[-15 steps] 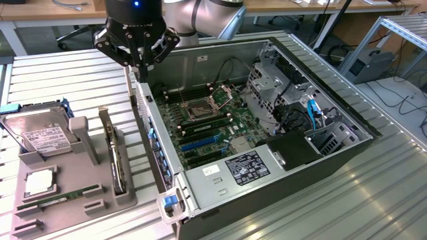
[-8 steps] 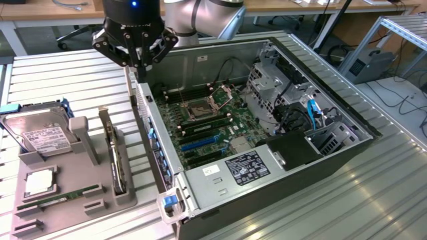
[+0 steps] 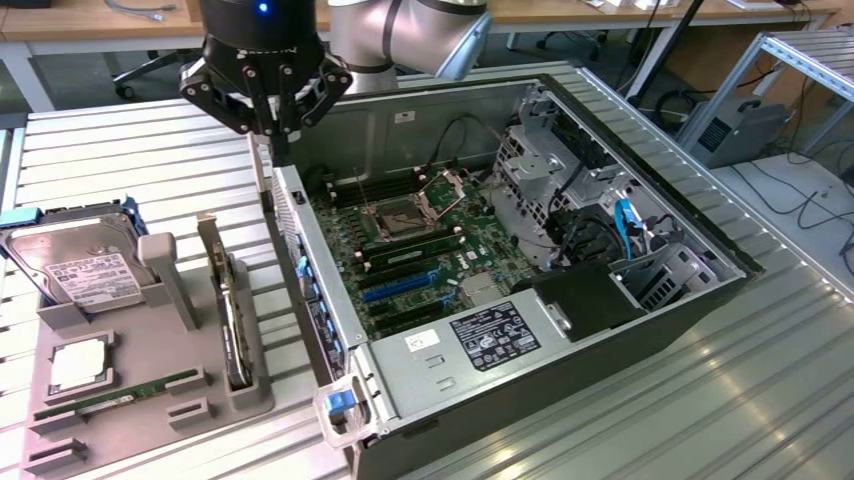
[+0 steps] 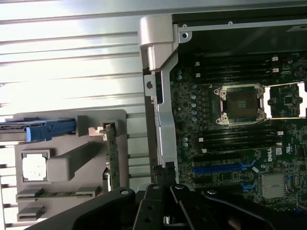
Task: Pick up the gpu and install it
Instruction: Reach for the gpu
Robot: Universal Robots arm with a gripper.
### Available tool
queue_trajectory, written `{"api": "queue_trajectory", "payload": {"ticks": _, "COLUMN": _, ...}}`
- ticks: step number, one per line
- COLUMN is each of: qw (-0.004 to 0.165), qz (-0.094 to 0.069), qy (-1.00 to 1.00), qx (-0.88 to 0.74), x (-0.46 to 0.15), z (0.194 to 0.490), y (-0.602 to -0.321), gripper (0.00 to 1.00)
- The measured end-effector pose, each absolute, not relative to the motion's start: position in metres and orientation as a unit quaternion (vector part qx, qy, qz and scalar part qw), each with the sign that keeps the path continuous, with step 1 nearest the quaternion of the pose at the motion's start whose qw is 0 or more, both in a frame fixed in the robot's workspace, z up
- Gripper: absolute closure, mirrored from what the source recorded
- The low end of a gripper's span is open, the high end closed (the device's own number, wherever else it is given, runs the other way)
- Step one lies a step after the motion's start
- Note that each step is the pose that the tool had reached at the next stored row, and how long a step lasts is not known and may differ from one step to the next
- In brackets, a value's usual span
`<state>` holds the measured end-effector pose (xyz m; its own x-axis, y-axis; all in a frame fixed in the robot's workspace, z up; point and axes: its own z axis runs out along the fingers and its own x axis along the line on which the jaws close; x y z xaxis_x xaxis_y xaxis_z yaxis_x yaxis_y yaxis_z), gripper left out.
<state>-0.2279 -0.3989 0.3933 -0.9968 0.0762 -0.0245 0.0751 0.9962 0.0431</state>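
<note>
Gpu (image 3: 236,335) stands in tray (image 3: 248,398), apart from hand (image 3: 278,130)

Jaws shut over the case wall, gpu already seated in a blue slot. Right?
Not quite. The exterior view shows the gpu standing on edge in the gray holder beside the case, not in a blue slot. The gripper has its jaws shut over the case wall, as said.

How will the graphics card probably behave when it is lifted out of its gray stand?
Probably stiff: the graphics card is a thin flat board with a metal bracket. It stands on edge in the gray stand, so a sideways push may tilt it. Its narrow edge likely gives little grip.
</note>
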Motion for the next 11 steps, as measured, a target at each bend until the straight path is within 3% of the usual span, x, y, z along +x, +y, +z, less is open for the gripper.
{"api": "queue_trajectory", "payload": {"ticks": 11, "qw": 0.013, "qz": 0.021, "qy": 0.999, "qx": 0.038, "x": -0.2319, "z": 0.3933, "y": -0.3989, "gripper": 0.89}}
